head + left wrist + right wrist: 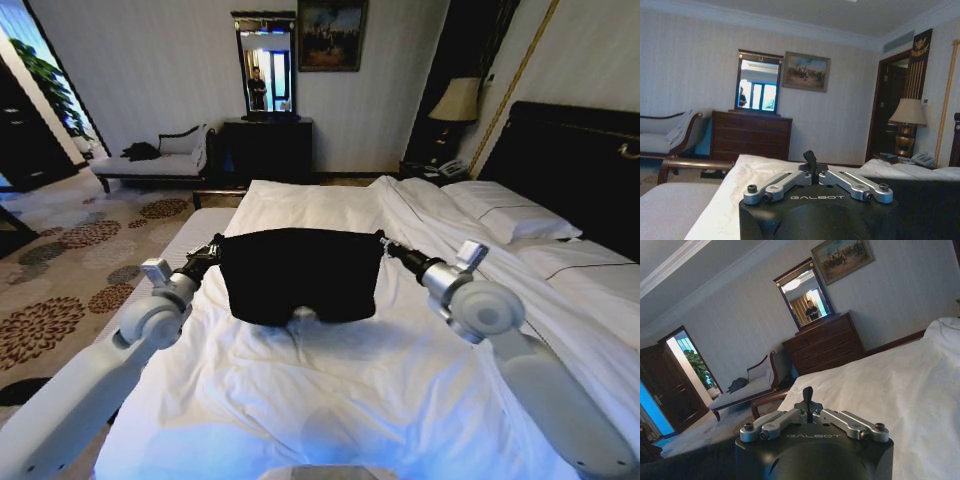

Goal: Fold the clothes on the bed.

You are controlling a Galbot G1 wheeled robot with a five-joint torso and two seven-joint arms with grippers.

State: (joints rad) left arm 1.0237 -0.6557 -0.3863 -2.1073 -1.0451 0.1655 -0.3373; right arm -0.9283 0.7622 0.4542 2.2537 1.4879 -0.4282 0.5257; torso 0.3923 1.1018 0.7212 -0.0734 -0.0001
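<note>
both pincers, left (214, 249) and right (385, 246), pinch the black t-shirt's (298, 272) corners, holding it over the bed (330, 390).

Striped pale walls, dark dresser (267, 148) under mirror (265, 66), floral carpet (70, 270), bedside lamp (457, 102)

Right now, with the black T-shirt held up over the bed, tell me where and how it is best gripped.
Grip the black T-shirt at the two ends of its top edge, one gripper coming in from each side. It hangs like a curtain above the bed, stretched between the left gripper and the right gripper, so pinching those corners probably keeps the top edge taut and level.
</note>
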